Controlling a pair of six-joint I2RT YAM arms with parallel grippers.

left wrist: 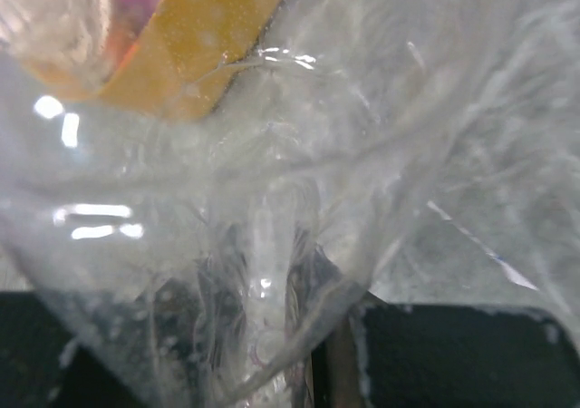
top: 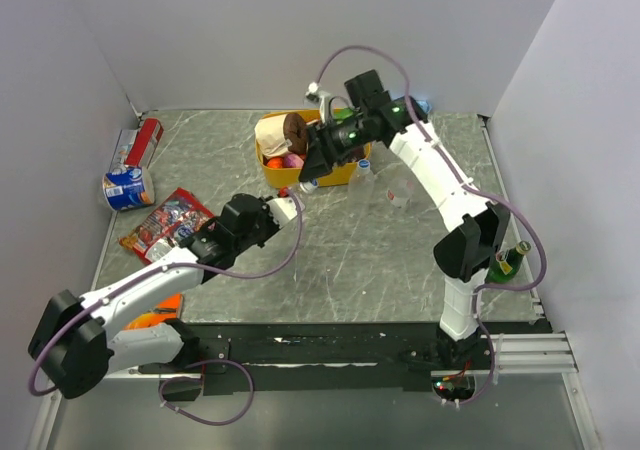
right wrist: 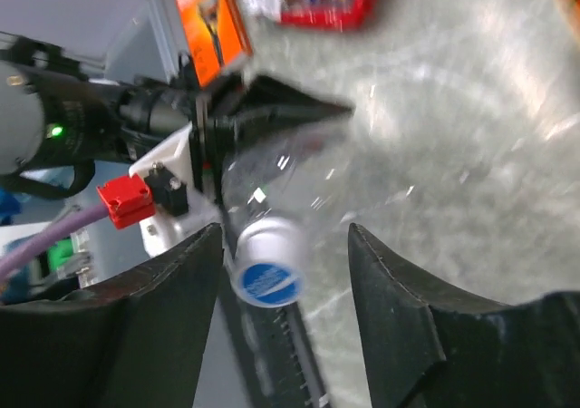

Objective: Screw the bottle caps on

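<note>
Right wrist view showed the blue cap (right wrist: 268, 279) on the bottle (right wrist: 272, 186), between the fingers of my released right claw (right wrist: 285, 240). My left claw (right wrist: 263, 122) clenched the bottle. Top view added the yellow tub (top: 265, 160) just beside, half covered by my right arm (top: 430, 165).

My right fingers (right wrist: 172, 322) are black. The cap (right wrist: 267, 281) is blue on top with a white rim. The bottle (right wrist: 281, 168) is clear and colourless. The table (top: 380, 260) is grey, marbled with pale streaks. The tub (top: 262, 157) is yellow, the packet (top: 165, 222) red with busy print, the green bottle (top: 508, 265) dark, and my cable (right wrist: 50, 236) purple.
</note>
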